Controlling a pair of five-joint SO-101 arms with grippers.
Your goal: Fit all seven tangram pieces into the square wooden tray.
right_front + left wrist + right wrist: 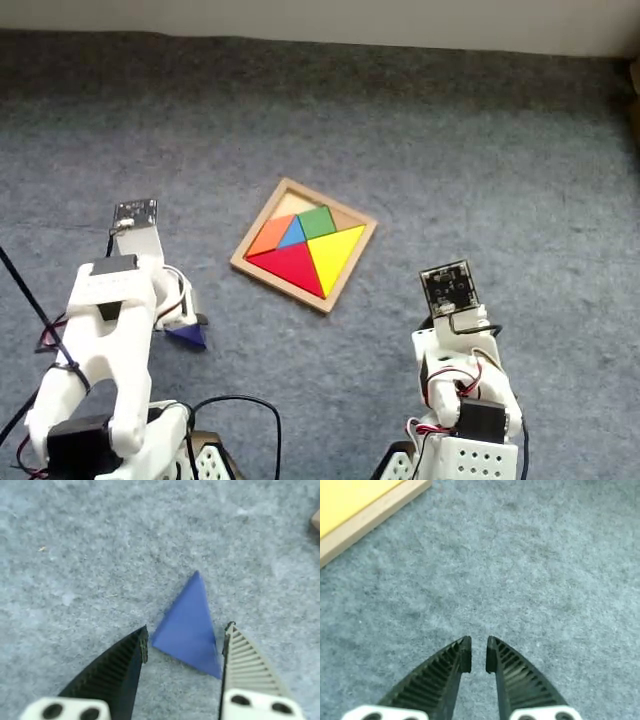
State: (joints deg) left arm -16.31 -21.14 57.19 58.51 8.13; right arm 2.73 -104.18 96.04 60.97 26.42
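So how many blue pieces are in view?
2. One blue triangle sits in the wooden tray; a second blue triangle lies on the carpet between the left end effector's fingers.

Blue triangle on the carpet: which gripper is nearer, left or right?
Left. The left gripper is right at the blue triangle, jaws open on either side of it. The right gripper is over carpet beside the wooden tray, well away from the triangle.
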